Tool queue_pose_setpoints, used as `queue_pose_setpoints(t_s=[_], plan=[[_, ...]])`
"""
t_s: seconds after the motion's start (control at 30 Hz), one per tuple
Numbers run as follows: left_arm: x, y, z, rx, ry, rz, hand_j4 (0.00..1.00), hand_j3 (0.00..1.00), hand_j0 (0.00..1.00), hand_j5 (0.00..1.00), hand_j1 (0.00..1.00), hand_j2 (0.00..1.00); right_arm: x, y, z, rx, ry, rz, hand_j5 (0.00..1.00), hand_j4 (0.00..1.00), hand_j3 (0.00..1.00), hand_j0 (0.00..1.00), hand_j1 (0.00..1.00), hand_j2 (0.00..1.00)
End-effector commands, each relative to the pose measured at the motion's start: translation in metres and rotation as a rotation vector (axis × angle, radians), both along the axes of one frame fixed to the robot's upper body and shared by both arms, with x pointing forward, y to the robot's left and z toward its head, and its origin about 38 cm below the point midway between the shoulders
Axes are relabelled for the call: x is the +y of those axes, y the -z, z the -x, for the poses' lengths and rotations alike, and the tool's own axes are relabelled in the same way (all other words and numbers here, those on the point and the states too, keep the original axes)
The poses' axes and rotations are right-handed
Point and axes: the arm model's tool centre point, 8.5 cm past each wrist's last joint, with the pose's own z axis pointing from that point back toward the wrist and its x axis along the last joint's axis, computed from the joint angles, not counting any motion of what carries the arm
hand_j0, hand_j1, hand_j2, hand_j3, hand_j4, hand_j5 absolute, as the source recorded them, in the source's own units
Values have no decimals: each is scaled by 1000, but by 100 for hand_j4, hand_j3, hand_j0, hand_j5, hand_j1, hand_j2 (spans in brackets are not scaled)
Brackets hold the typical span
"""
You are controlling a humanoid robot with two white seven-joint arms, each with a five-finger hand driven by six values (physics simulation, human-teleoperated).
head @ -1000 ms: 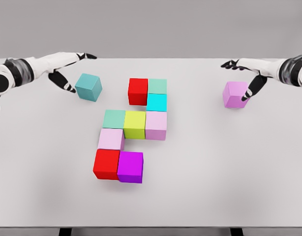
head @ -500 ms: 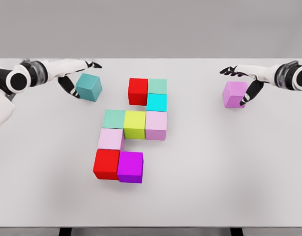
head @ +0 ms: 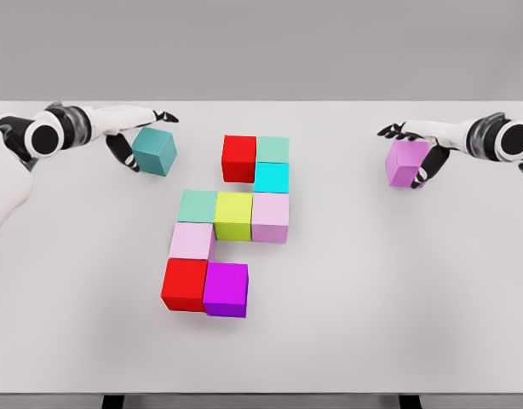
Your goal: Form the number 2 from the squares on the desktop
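A partial 2 of cubes lies mid-table: red (head: 239, 158), mint (head: 272, 149), cyan (head: 271, 177), pale pink (head: 270, 217), yellow-green (head: 232, 216), mint (head: 198, 206), pale pink (head: 192, 241), red (head: 184, 284) and magenta (head: 225, 289). A loose teal cube (head: 156, 152) sits at the far left. My left hand (head: 150, 140) straddles it, open, thumb by its left face and fingers over its far edge. At the far right, a loose violet cube (head: 405, 164) stands within my open right hand (head: 401, 155), thumb on its right side.
The white table (head: 372, 298) ends in a front edge near the bottom of the picture, and a grey wall stands behind it. Both forearms lie low over the table's far corners.
Both hands have moved inward and closed in around their cubes: the left thumb has come up to the teal cube, the right thumb to the violet one. The cubes have barely shifted.
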Motion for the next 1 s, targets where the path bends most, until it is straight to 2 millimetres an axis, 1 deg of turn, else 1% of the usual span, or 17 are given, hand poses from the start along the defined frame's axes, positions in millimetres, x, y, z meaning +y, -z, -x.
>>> queue_pose_setpoints(t_s=[0.0,0.13,0.2,0.27,0.3,0.33,0.37,0.43,0.5,0.57,0.6,0.63,0.7,0.8,0.83,0.9,0.97], plan=[[-3,5,-1,10,-3,-2,100,100,100,100,100,100,-3,4,-1,3,4,6,99,99,99,99,99,99],[-7,6,-2,6,4,-16,100,100,100,100,100,100,-1,5,-1,4,-4,7,98,98,98,98,98,98],[-7,6,-2,6,2,-16,100,100,100,100,100,100,-1,6,-1,5,-3,9,95,95,95,95,95,95],[-4,8,-3,6,-3,-44,100,100,100,100,100,100,2,7,-2,1,-5,30,80,80,80,80,80,80],[-8,8,-4,6,-1,-44,100,100,100,100,100,100,0,9,-3,6,6,30,69,69,69,69,69,69],[-8,8,-4,6,0,-44,100,100,100,100,100,100,-2,8,-3,7,11,31,63,63,63,63,63,63],[-9,7,-5,1,2,-60,100,100,100,100,100,100,-3,9,-3,7,14,33,58,58,58,58,58,58],[-9,8,-5,-2,3,-75,100,100,100,100,100,100,5,10,-4,6,0,25,52,52,52,52,52,52],[-8,9,-5,-2,2,-85,100,100,100,100,100,100,7,8,-4,2,-6,25,49,49,49,49,49,49],[-7,9,-5,-2,0,-89,100,100,100,100,100,100,10,3,-5,-15,-27,29,48,48,48,48,48,48],[-7,10,-5,0,-2,-90,99,99,99,99,99,99,16,-1,-4,-30,-58,22,49,49,49,49,49,49],[-7,10,-5,1,-7,-89,95,95,95,95,95,95,23,-5,-3,-47,-93,14,49,49,49,49,49,49],[-7,11,-5,2,-7,-89,83,83,83,83,83,83,39,-18,2,-96,-185,0,49,49,49,49,49,49],[-9,13,-4,6,-5,-87,71,71,71,71,71,71,60,-38,13,-161,-312,-10,49,49,49,49,49,49],[-9,15,-3,9,-6,-89,68,68,68,68,68,68,64,-42,17,-177,-348,-12,49,49,49,49,49,49],[-8,15,-3,9,-7,-88,64,64,64,64,64,64,65,-55,33,-227,-455,-3,49,49,49,49,49,49],[-7,17,-4,16,-32,-89,62,62,62,62,62,62,63,-75,46,-287,-521,-3,51,51,51,51,51,51]])
